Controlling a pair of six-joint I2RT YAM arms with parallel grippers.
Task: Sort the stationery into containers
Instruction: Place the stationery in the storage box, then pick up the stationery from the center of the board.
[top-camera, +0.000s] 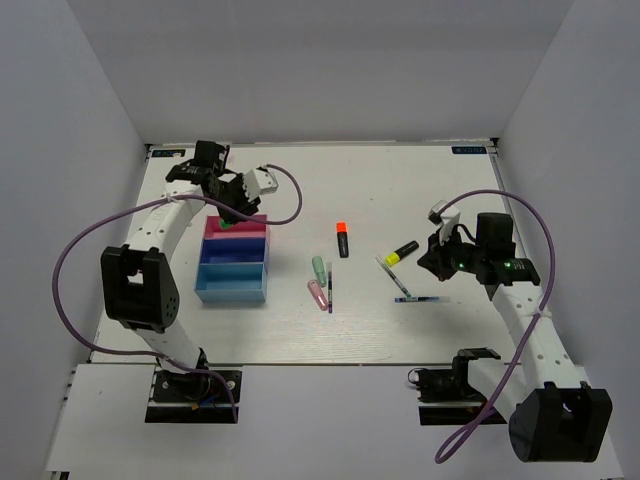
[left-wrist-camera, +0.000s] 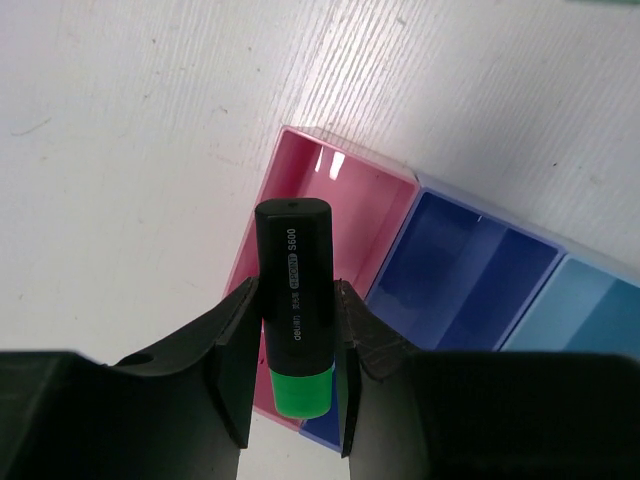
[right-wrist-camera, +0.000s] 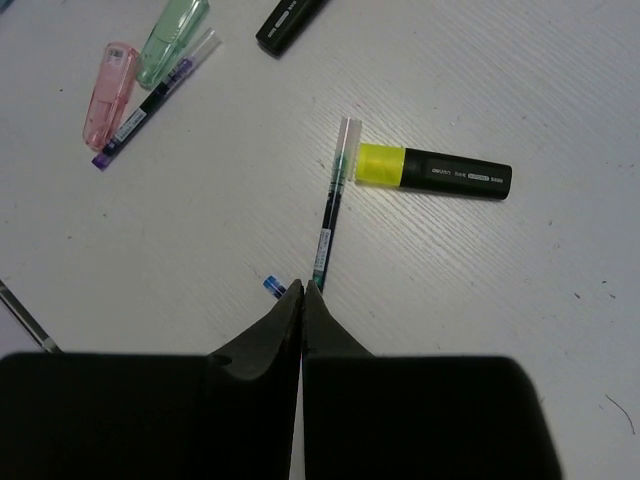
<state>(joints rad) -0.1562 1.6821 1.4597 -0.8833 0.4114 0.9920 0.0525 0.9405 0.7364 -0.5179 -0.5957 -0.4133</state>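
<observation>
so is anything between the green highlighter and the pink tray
Nothing visible. The left gripper holds the green highlighter right over the pink tray, and the part of the tray floor that shows is bare. The tray's near end is hidden behind the gripper.

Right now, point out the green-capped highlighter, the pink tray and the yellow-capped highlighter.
green-capped highlighter (left-wrist-camera: 293, 285): left wrist view, on its black barrel.
pink tray (left-wrist-camera: 330, 190): left wrist view, on its bare floor.
yellow-capped highlighter (right-wrist-camera: 455, 176): right wrist view, on its black barrel.
</observation>
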